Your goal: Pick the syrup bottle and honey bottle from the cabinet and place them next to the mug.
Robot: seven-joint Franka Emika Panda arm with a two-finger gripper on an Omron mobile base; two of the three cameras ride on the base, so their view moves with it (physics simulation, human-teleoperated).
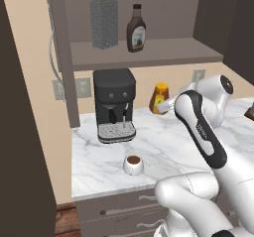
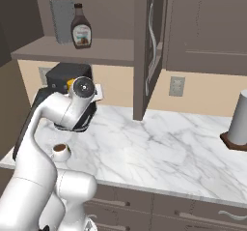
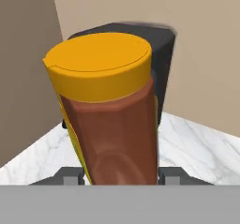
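- The gripper (image 3: 121,174) is clamped on the honey bottle (image 3: 110,110), its two dark fingers (image 3: 70,175) pressed against the bottle's sides low in the hand view.
- One honey bottle: orange cap, amber-brown contents, held upright above the marble counter (image 1: 168,151), right of the coffee machine (image 1: 115,104).
- One mug (image 1: 133,165), white, with dark brown liquid inside, stands on the counter in front of the coffee machine, well apart from the held bottle.
- One syrup bottle (image 1: 136,29), dark brown with a pale label, stands upright on the shelf of the cabinet (image 1: 149,52).
- One grey box grater (image 1: 103,22) stands just beside it to the left.
- One pale cylinder (image 2: 239,119) on a dark base stands far right on the counter.
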